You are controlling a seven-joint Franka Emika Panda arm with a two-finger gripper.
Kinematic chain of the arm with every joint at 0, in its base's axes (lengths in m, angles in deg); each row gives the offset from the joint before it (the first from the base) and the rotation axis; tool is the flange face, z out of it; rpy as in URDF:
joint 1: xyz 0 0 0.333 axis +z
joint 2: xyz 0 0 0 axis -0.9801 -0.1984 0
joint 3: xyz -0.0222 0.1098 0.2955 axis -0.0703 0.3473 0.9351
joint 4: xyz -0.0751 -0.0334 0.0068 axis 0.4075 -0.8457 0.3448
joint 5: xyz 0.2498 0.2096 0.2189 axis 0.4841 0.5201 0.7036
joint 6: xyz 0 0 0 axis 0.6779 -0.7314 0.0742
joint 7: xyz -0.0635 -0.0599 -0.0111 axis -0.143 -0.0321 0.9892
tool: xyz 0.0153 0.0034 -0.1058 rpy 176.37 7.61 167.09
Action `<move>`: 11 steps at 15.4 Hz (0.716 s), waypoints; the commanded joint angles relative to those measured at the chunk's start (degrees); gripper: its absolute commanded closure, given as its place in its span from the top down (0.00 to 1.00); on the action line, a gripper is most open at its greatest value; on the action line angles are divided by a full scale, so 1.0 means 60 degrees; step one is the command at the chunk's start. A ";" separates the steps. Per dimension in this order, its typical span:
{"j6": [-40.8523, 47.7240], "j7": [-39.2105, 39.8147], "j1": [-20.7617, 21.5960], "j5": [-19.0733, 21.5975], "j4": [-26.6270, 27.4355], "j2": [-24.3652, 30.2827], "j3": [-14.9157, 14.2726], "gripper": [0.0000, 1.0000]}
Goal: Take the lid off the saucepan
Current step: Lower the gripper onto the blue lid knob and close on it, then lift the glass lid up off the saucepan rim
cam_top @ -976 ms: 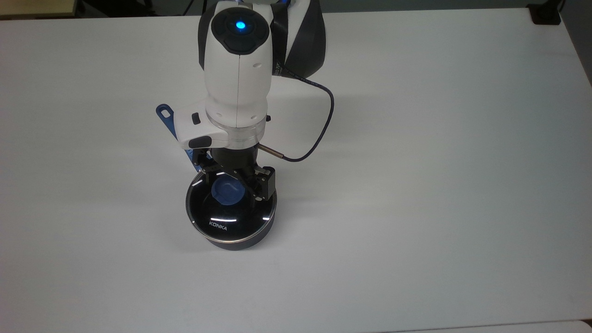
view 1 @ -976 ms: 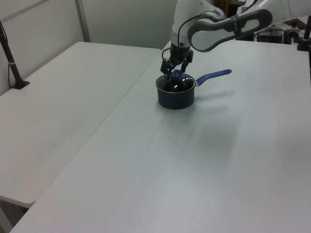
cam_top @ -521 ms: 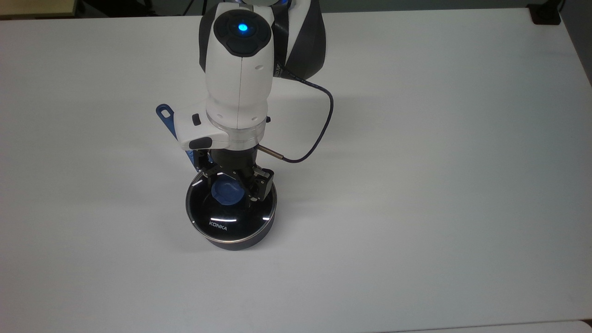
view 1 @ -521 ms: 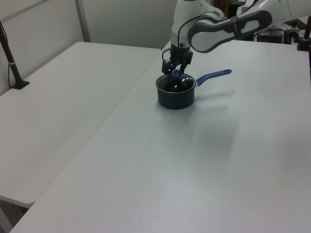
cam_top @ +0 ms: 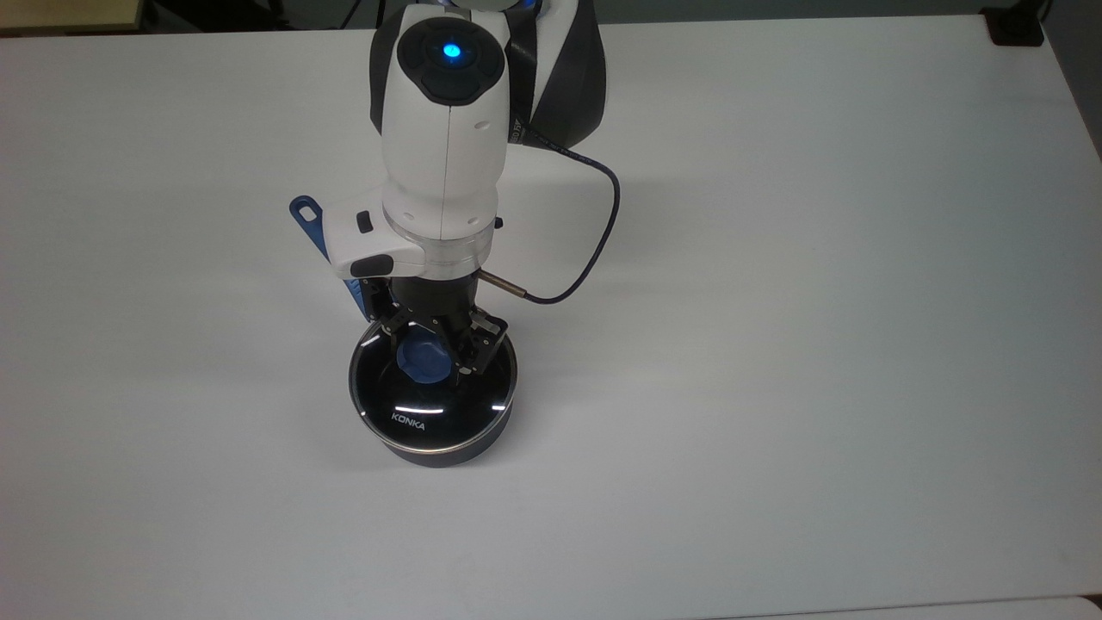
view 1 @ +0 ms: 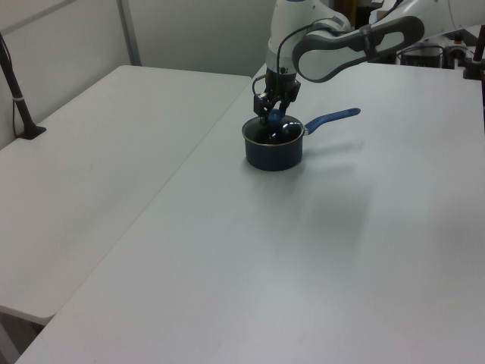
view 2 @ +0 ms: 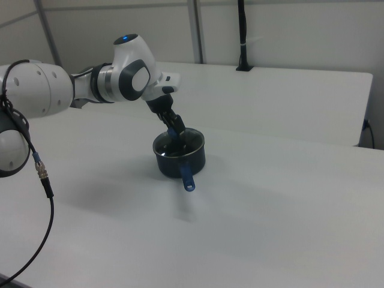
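1. Where the white table [cam_top: 775, 301] meets a second one, grey partition walls [view 2: 288, 30] stand behind.
2. Gripper [cam_top: 428, 343] seems clamped on the blue knob [cam_top: 422, 362] of the lid [cam_top: 430, 405], which sits on the saucepan [view 1: 273, 152].

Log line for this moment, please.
gripper: shut on knob | lid: seated on saucepan | table
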 commanded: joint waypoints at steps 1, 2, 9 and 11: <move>-0.0078 -0.0262 0.0075 -0.0198 -0.0159 -0.0026 -0.0091 0.60; -0.0063 -0.0262 0.0075 -0.0184 -0.0159 0.0003 -0.0091 0.60; -0.0005 -0.0262 0.0016 -0.0184 -0.0144 0.0413 -0.0193 0.60; -0.0005 -0.0233 0.0016 -0.0184 -0.0086 0.0588 -0.0237 0.60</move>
